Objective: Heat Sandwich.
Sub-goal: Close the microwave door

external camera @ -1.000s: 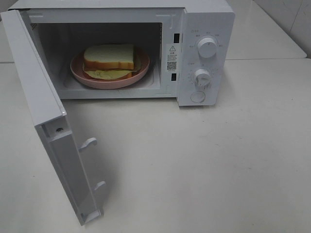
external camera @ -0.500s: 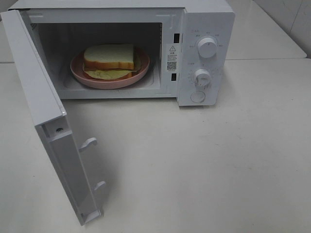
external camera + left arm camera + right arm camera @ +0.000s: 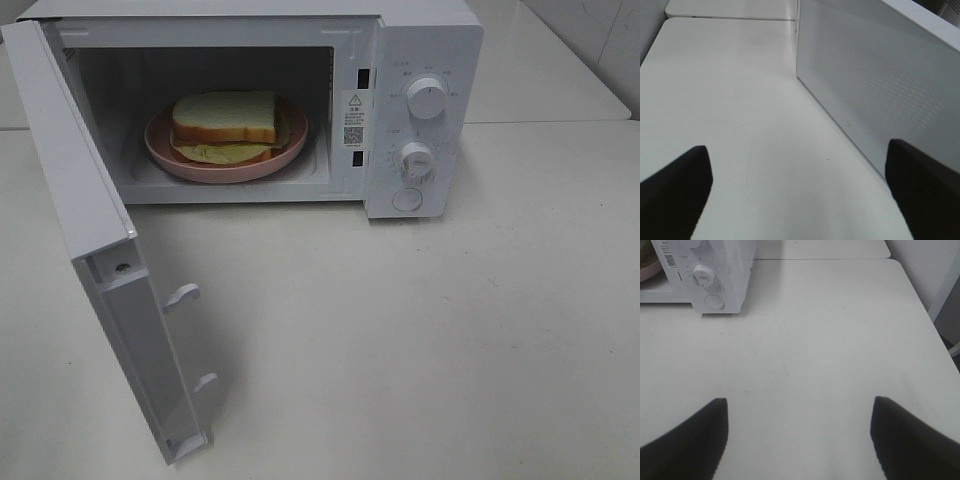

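The sandwich (image 3: 225,118), thick white bread over a pale yellow-green filling, lies on a round pink plate (image 3: 180,158) inside the white microwave (image 3: 425,40). Its door (image 3: 90,230) hangs wide open toward the front left. Neither arm shows in the exterior high view. In the left wrist view my left gripper (image 3: 800,190) is open over bare table, with the door's outer face (image 3: 880,85) beside it. My right gripper (image 3: 799,435) is open too, nothing between its fingers, some way in front of the microwave's control panel (image 3: 725,270).
The control panel carries two round knobs (image 3: 427,98) (image 3: 416,160) and a round button (image 3: 406,199) below them. The white table (image 3: 450,330) stretches out in front of the microwave and to its right. A sliver of the pink plate (image 3: 647,272) shows in the right wrist view.
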Controlling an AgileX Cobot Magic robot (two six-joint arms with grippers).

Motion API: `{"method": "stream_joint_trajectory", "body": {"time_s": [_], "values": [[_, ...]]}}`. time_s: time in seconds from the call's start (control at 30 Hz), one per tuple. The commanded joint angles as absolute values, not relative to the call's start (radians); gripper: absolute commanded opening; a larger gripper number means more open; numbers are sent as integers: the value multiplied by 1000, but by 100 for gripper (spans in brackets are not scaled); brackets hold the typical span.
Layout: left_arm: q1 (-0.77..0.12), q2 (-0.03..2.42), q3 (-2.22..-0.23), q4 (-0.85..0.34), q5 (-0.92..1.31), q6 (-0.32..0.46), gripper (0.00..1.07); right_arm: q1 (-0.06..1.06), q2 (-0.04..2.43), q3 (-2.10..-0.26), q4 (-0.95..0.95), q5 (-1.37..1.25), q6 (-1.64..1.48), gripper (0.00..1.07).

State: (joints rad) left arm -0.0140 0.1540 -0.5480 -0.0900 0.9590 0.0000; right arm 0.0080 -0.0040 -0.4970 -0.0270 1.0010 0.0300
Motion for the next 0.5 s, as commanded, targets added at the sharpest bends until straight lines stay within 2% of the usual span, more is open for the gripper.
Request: {"method": "stream_joint_trajectory", "body": {"time_s": [0.03,0.07,0.1,0.13,0.17,0.2,0.27,0.3,0.33,0.5], "values": [[-13,257,-555,-90,855,0,71,0,-32,-497,-26,996,17,76],[-13,286,-555,-90,838,0,57,0,-32,-497,-26,996,17,76],[-13,315,-555,-90,821,0,50,0,-32,-497,-26,996,17,76],[-13,339,-555,-90,809,0,44,0,-32,-497,-26,996,17,76],[-13,339,-555,-90,809,0,44,0,-32,-497,-26,996,17,76],[-13,399,-553,-86,765,0,29,0,-32,-497,-26,996,17,76],[-13,454,-551,-86,723,0,15,0,-32,-497,-26,996,17,76],[-13,454,-551,-86,723,0,15,0,-32,-497,-26,996,17,76],[-13,514,-550,-85,686,0,1,0,-32,-497,-26,996,17,76],[-13,647,-527,-67,549,24,0,0,-32,-497,-26,996,17,76]]}}
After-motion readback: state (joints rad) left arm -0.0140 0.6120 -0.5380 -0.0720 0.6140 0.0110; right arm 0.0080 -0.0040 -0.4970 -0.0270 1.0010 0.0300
